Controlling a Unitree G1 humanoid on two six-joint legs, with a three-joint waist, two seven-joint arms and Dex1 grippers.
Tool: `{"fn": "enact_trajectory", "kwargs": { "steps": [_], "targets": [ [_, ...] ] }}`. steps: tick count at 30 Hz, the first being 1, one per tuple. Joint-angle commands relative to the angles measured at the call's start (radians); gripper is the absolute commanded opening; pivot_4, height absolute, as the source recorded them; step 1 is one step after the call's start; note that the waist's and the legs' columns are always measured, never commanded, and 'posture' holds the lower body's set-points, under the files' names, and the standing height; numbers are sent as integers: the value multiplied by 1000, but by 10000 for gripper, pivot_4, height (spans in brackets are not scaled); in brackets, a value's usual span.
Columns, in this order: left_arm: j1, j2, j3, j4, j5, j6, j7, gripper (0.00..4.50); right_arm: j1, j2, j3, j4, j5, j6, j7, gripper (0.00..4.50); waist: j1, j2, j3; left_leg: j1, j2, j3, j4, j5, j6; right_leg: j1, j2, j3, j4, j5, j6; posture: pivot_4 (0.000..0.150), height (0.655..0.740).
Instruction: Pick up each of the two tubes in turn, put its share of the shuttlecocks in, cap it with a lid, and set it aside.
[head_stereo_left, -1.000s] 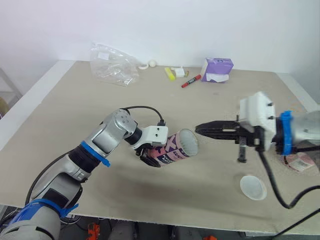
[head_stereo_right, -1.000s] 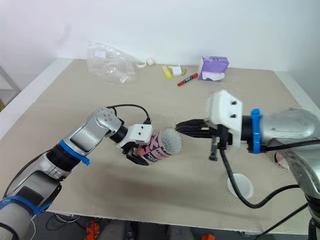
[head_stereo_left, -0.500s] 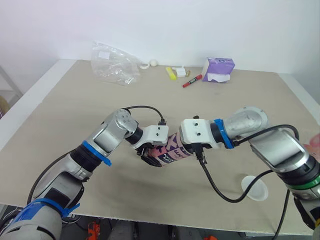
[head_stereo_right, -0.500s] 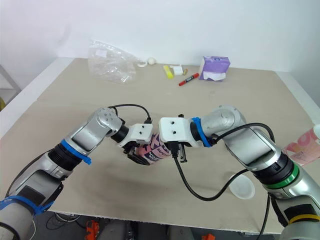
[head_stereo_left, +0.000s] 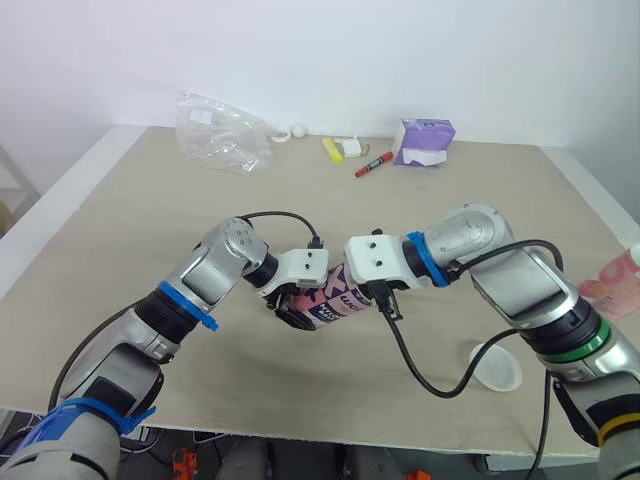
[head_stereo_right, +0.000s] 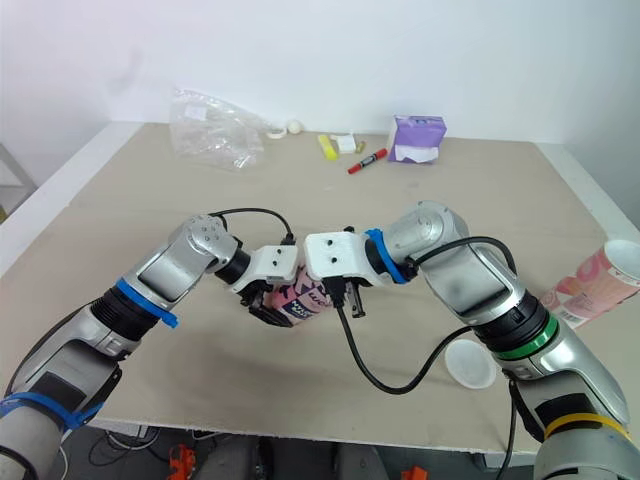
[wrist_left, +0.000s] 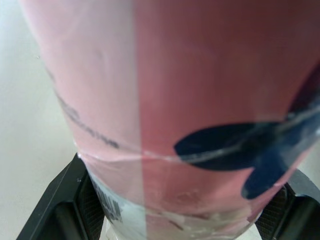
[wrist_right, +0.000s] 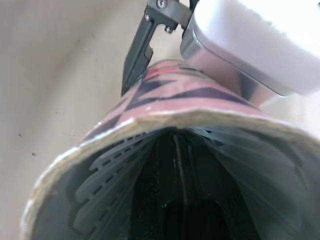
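Beige surface (head_stereo_left: 120, 250) ran back to white wall. Near edge: white lid (head_stereo_left: 497, 367) lay flat, handy for capping. Mid-surface: left gripper (head_stereo_left: 297, 314) clenched on pink tube (head_stereo_left: 338, 298), held tilted, mouth turned toward right arm for loading. Right gripper (wrist_right: 174, 150) sat inside that mouth among shuttlecock feathers (wrist_right: 112, 165), probably seating them; clenched. Second tube (head_stereo_right: 595, 283) at right edge, capped. Far back: marker (head_stereo_left: 373, 164), purple box (head_stereo_left: 424, 141), plastic bag (head_stereo_left: 224, 131), clear of work.

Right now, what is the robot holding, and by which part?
The left hand grips the pink patterned cardboard tube around its side. The right hand is inside the tube's open mouth; whether it holds anything cannot be told.
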Motion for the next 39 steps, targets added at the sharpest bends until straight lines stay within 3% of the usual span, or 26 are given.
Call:
{"fn": "enact_trajectory", "kwargs": {
  "steps": [1,11,20,28,39],
  "targets": [
    [20,-10,-29,28,54,-7,57,33595,-9,-48,-133,-60,90,53,28,937,3,1,1,-1,0,1,0,0,-1,-1,-1,0,0,0,0,1500,7400],
    [27,-20,-11,80,59,-68,87,33595,220,-220,-593,-172,384,237,-20,937,17,0,1,-10,-5,2,1,0,0,-1,-12,-8,-5,-1,4,1500,7400],
    [80,-121,113,148,-24,-237,176,33595,548,-200,-886,-244,484,294,-178,937,25,0,1,-11,-4,0,0,1,2,0,-20,-21,-6,1,7,1500,7400],
    [182,-293,242,138,-177,-239,243,33595,782,-247,-984,-289,488,268,-182,937,24,0,2,-27,-8,-1,1,-1,5,-6,-20,-18,-8,4,16,1500,7400],
    [286,-355,234,215,-195,-473,251,33595,950,-343,-985,-221,367,132,-144,937,23,0,3,-28,-9,-3,1,-2,6,-5,-18,-18,-12,2,12,1500,7400]
  ]
}}
